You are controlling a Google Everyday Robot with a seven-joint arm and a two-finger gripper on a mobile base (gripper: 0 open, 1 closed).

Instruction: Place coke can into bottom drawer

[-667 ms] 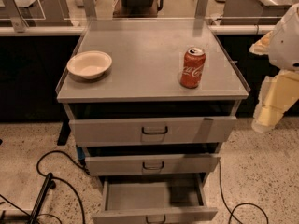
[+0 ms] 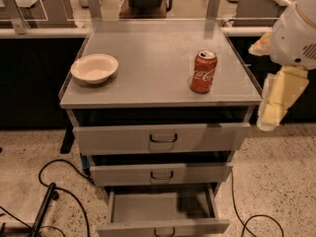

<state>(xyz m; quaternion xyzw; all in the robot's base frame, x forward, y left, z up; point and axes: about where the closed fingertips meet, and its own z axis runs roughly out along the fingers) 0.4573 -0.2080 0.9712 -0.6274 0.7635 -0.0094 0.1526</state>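
Observation:
The coke can (image 2: pixel 203 72), red-orange with white script and a silver top, stands upright on the right side of the grey cabinet top (image 2: pixel 153 58). The bottom drawer (image 2: pixel 163 214) is pulled out, and the part of its shallow tray that shows holds nothing. My gripper (image 2: pixel 270 115), cream-coloured under a white arm housing, hangs at the far right. It is off the cabinet's right edge, to the right of the can and higher, and holds nothing.
A cream bowl (image 2: pixel 95 68) sits on the left of the cabinet top. The top and middle drawers (image 2: pixel 160 174) stand slightly ajar. Black cables (image 2: pixel 64 191) trail over the speckled floor on the left and at the lower right. A glass partition stands behind the cabinet.
The gripper has shifted slightly to the left. The can, bowl and drawers have not moved.

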